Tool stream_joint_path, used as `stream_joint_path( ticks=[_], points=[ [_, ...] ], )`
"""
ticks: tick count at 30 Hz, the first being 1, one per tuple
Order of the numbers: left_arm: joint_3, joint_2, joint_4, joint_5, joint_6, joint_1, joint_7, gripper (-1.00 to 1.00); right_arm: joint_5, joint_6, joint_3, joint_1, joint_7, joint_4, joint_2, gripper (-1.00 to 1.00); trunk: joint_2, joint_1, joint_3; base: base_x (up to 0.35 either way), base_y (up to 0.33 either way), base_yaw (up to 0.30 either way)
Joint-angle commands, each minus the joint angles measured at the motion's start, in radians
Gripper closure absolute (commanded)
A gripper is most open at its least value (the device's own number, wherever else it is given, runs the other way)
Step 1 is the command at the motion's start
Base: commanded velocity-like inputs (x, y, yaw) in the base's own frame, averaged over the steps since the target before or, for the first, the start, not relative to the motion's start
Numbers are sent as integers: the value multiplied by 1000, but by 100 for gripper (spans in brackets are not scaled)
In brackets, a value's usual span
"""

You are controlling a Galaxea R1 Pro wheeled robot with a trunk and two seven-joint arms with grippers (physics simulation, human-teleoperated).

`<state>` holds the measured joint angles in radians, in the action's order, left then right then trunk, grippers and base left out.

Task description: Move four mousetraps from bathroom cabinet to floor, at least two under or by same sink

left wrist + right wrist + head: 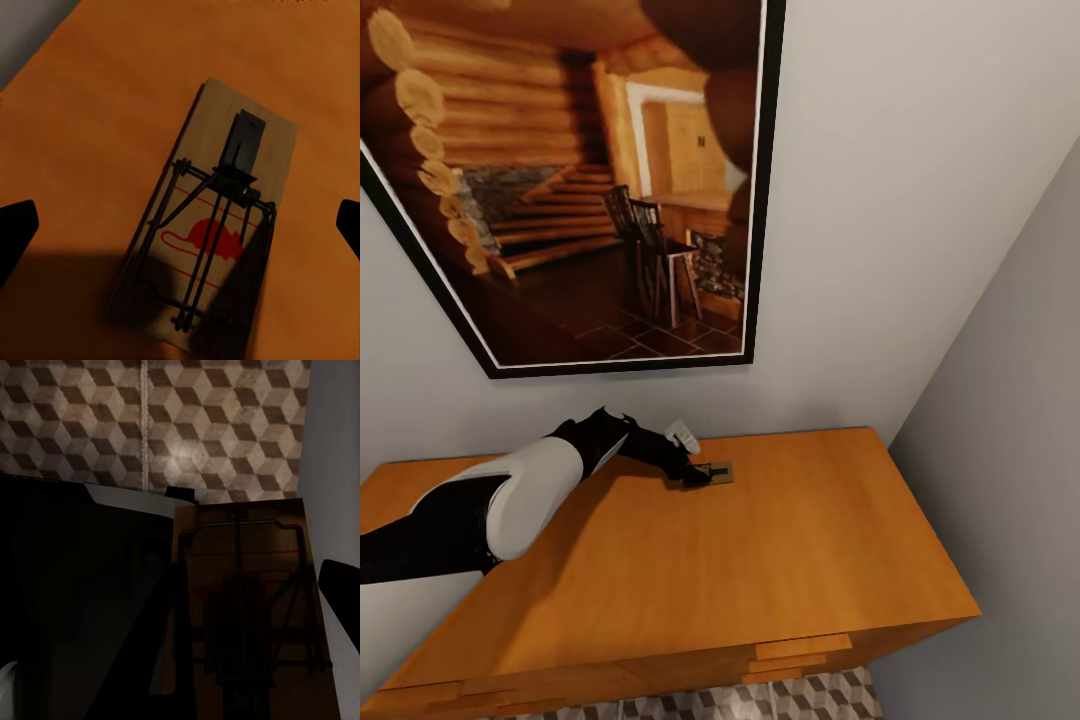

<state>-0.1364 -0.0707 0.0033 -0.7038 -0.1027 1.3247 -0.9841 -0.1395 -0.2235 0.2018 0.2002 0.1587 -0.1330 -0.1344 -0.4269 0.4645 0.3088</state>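
On the orange-brown cabinet (pixel 760 560), a tan mousetrap (pixel 717 472) with a black spring bar lies flat near the back wall. My left gripper (pixel 695 470) is right at it. In the left wrist view that mousetrap (pixel 217 225) shows its red printed mouse, and my left gripper (pixel 180 229) stands open over it, its dark fingertips (pixel 15 232) far apart on either side. A second mousetrap (pixel 247 600) hangs close in front of the right wrist camera, well above the cube-patterned bathroom floor (pixel 187 427). My right gripper (pixel 247 607) is shut on it, one finger (pixel 341 585) at its edge.
A large black-framed picture (pixel 590 180) of a log cabin hangs on the wall above the cabinet. A grey side wall (pixel 1010 450) closes in at the right. A strip of patterned floor (pixel 790 700) shows below the cabinet front. The robot's dark body (pixel 82 607) is beside the held trap.
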Motion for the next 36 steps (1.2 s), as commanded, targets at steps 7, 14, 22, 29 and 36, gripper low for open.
stream_joint_path(
  ticks=[7,14,22,29,36],
  points=[
    [32,0,37,-17,-12,-2,1,-100,-11,-3,7,1,4,1,-1,100,-1,1,2,0,0,0],
    [32,0,37,-17,-14,-4,1,-100,-11,-3,7,1,4,1,-1,100,-1,1,2,0,0,0],
    [32,0,37,-17,-14,-4,1,-100,-11,-3,7,1,4,1,-1,100,-1,1,2,0,0,0],
    [32,0,37,-17,-14,-4,1,-100,-11,-3,7,1,4,1,-1,100,-1,1,2,0,0,0],
    [32,0,37,-17,-14,-4,1,-100,-11,-3,7,1,4,1,-1,100,-1,1,2,0,0,0]
  ],
)
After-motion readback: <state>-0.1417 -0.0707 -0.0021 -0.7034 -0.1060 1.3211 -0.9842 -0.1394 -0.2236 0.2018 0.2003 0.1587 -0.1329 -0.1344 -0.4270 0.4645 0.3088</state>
